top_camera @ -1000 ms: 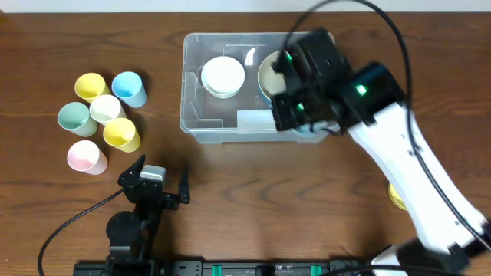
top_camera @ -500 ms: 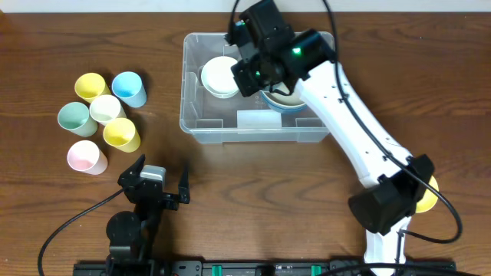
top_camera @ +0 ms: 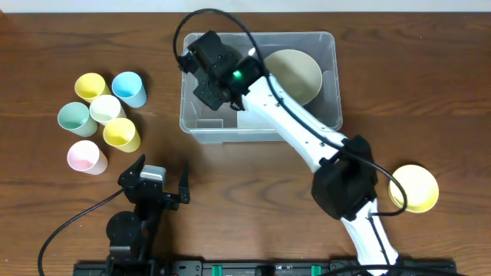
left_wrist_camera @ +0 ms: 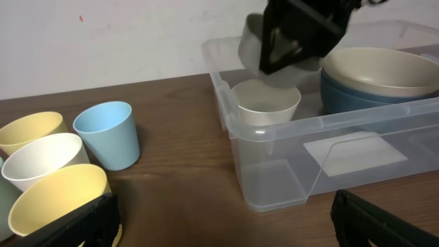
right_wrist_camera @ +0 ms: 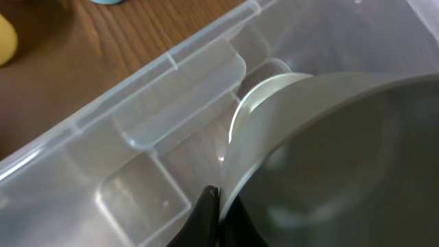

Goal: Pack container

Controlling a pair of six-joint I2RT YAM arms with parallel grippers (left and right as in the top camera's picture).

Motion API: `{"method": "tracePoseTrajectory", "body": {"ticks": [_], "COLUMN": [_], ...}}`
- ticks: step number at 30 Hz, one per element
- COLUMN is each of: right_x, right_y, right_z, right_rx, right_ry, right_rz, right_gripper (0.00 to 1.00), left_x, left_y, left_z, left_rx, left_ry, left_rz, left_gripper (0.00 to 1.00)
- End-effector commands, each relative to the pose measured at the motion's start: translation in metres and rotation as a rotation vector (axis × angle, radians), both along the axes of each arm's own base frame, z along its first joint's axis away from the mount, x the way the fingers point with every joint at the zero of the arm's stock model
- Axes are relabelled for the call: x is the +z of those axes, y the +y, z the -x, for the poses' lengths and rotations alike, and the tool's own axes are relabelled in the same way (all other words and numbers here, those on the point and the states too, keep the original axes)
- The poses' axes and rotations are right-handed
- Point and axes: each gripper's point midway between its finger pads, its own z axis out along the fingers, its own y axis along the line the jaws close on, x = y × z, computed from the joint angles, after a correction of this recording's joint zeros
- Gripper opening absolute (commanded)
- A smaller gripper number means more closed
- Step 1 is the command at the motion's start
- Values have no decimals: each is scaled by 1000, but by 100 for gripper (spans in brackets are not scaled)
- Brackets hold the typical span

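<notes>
Far left on the brown wooden table (top_camera: 46, 192), six small pastel plastic cups (top_camera: 106, 109) stand clustered, untouched. Near the front edge the left gripper (top_camera: 159, 181) rests with its fingers spread wide, holding nothing. The large clear rectangular plastic container (top_camera: 261, 136) sits at centre back. Over its left end, the right gripper (right_wrist_camera: 221, 209) is pressed together on the thin rim of a pale grey round bowl (right_wrist_camera: 329, 151), which hangs above a small white round bowl (left_wrist_camera: 264, 103) already inside. Nesting looks to be the step. It should go best by centring grey over white, lowering level, and releasing only once seated, clear of the container's wall. Further right inside, a beige round bowl (top_camera: 295, 73) sits in a blue one (left_wrist_camera: 357, 96). A yellow round bowl (top_camera: 414, 188) waits outside.
</notes>
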Motion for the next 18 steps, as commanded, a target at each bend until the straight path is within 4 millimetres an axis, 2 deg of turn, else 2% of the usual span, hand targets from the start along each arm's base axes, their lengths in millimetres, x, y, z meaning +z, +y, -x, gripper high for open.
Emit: {"method": "tracePoseTrajectory", "body": {"ticks": [1,6,11,18], "right_x": [1,1,-8,-16], "right_y": [-1,-1,-2,-1], "right_z": [-16,-31,-44,-50], "right_rx": [9,-2,-15,-21], "right_ry": [-67,-100,-112,-115], "right_rz": [26,2,-14,-17], "right_gripper": [1,1,1,1], "left_x": [-14,-14,-14,-14], "left_y": [-1,-1,-1,-1], "left_z": [1,1,1,1], "left_rx": [-7,-7,-7,-7], "left_ry": [38,38,38,38], "left_rz": [-5,-5,-5,-5], "left_gripper": [98,98,98,98]}}
